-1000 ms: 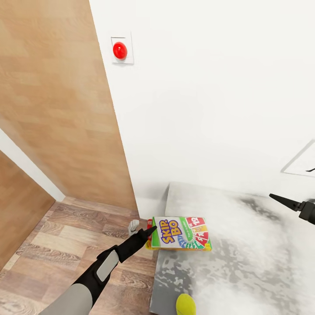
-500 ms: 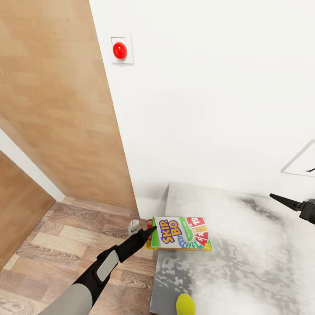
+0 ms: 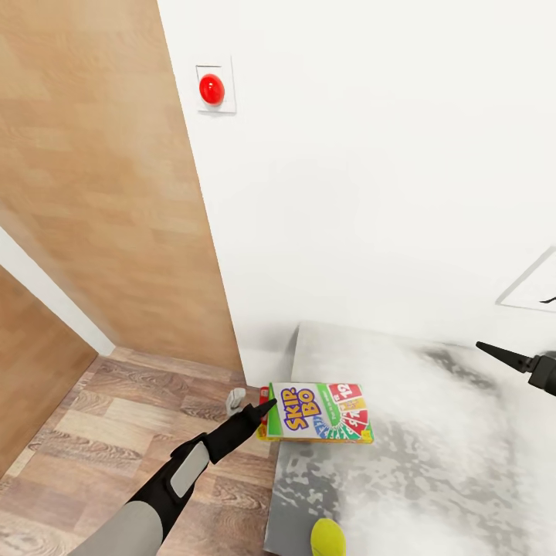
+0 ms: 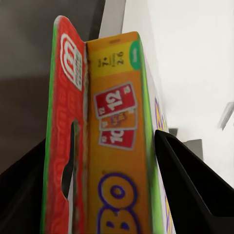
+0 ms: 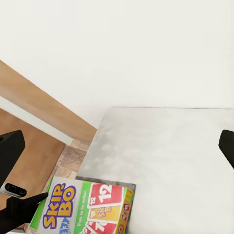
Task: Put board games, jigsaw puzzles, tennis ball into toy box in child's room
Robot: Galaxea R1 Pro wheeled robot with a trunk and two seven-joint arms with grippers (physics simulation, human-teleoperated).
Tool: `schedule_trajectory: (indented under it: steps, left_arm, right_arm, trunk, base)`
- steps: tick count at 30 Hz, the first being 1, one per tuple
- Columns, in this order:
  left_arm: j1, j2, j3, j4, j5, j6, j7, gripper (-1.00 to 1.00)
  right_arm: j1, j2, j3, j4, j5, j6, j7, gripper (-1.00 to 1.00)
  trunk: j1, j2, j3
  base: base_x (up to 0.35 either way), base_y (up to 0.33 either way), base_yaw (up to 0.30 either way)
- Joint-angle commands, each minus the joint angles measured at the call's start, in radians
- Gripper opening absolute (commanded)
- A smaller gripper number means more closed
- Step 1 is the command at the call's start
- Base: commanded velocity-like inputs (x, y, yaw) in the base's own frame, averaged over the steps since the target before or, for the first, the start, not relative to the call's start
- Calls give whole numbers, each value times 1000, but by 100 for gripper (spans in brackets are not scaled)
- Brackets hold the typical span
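A green, yellow and red Skip-Bo board game box [image 3: 318,411] lies at the left edge of a grey-and-white mottled table surface [image 3: 432,463], partly overhanging it. My left gripper [image 3: 265,406] reaches the box's left end. In the left wrist view its dark fingers [image 4: 190,180] press both flat sides of the box [image 4: 114,146]. A yellow-green tennis ball [image 3: 327,538] sits at the surface's near edge. My right gripper [image 3: 506,357] hovers above the table's right side, its fingers [image 5: 10,148] spread wide and holding nothing. The right wrist view looks down at the box [image 5: 87,207].
A white wall [image 3: 386,154] rises behind the table, carrying a red round button [image 3: 211,89] and a picture frame [image 3: 533,287] at the right. A wooden panel [image 3: 93,193] stands at the left over wood flooring [image 3: 116,432]. A small white camera [image 3: 235,399] sits on my left arm's wrist.
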Motion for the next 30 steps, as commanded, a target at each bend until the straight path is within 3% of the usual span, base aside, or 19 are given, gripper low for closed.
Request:
schedule_trajectory:
  steps: [1,11,16,19,27,30]
  left_arm:
    - [0,0,-2,-1,10,9,-1,-100]
    - [3,4,-2,-18,10,12,-61,-100]
    - [2,4,-2,-107,8,81,-96,-100]
    - [3,5,-1,-171,8,128,-81,-100]
    - [6,0,-4,-402,19,287,38,-100]
    - [6,-2,-6,-456,30,315,59,-100]
  right_arm:
    - [-1,0,-1,0,3,4,5,100]
    - [-1,1,-1,0,3,4,5,100]
    - [-1,2,1,0,2,3,6,100]
    - [-1,2,2,0,2,3,6,100]
    - [-1,2,5,0,2,1,12,100]
    - [-1,2,5,0,2,1,14,100]
  trunk:
    - [1,-2,-2]
    - [1,-2,-2]
    - [1,-2,-2]
    - [1,-2,-2]
    - [1,-2,-2]
    - [1,-2,-2]
  base:
    - [0,0,0]
    - [0,0,0]
    - [0,0,0]
    - [0,0,0]
    - [0,0,0]
    - [0,0,0]
